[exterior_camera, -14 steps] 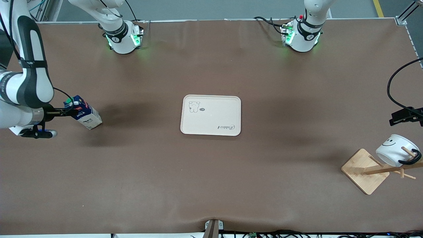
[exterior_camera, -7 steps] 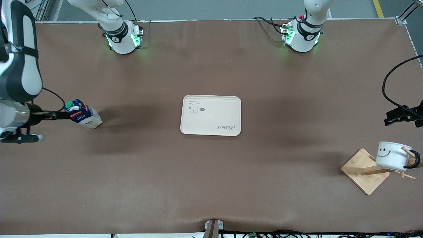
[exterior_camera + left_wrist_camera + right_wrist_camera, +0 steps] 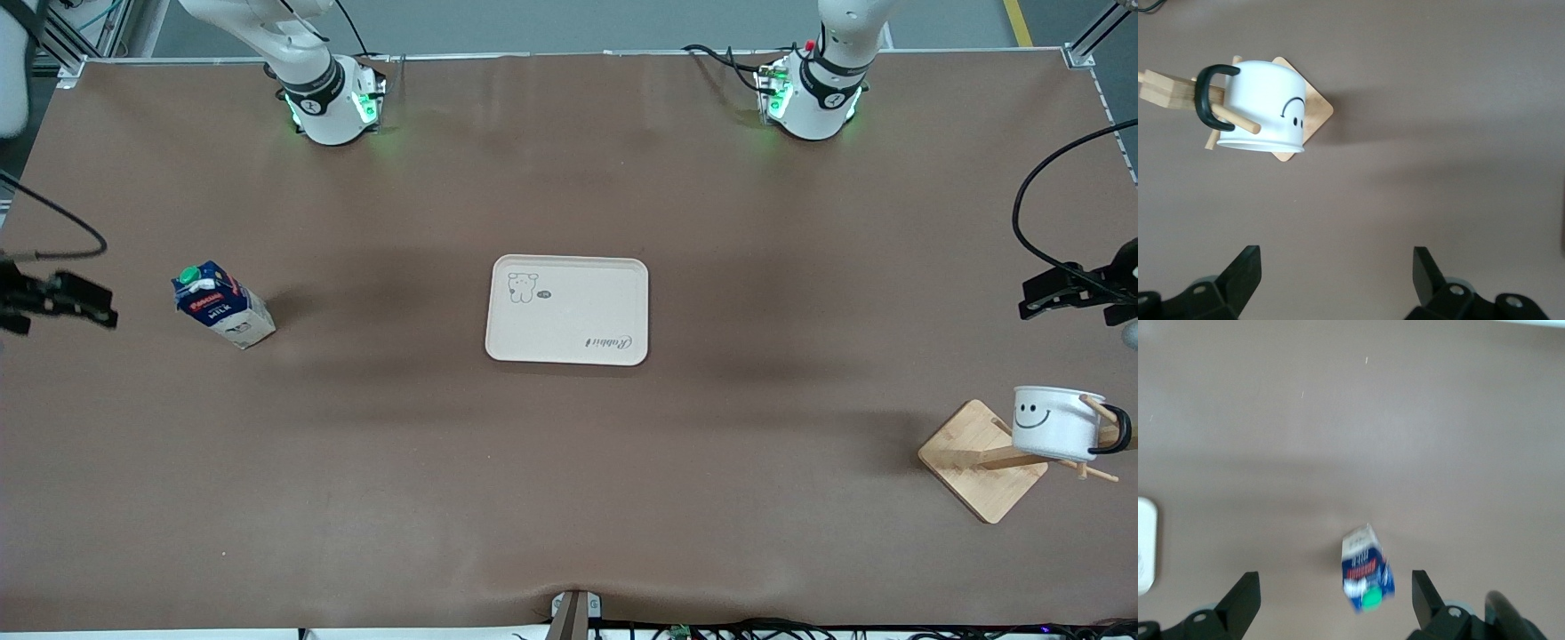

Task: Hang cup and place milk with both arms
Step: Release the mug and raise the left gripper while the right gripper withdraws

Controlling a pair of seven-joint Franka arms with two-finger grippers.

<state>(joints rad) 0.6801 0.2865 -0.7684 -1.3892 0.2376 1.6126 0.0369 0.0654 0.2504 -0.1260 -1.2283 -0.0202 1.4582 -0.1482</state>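
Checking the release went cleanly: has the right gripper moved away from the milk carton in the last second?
Yes. The right gripper has backed off from the milk carton, toward the right arm's end of the table and away from the tray. It is open; the carton stands free.

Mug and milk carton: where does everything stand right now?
Mug hangs on wooden rack. Milk carton upright on table, off the tray. Left gripper and right gripper: jaws open, empty. Nothing in the way.

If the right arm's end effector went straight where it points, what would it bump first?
Probably the milk carton. It sits nearly between the open right end effector fingers, a little off-centre, so depending on depth it might reach the bare table instead.
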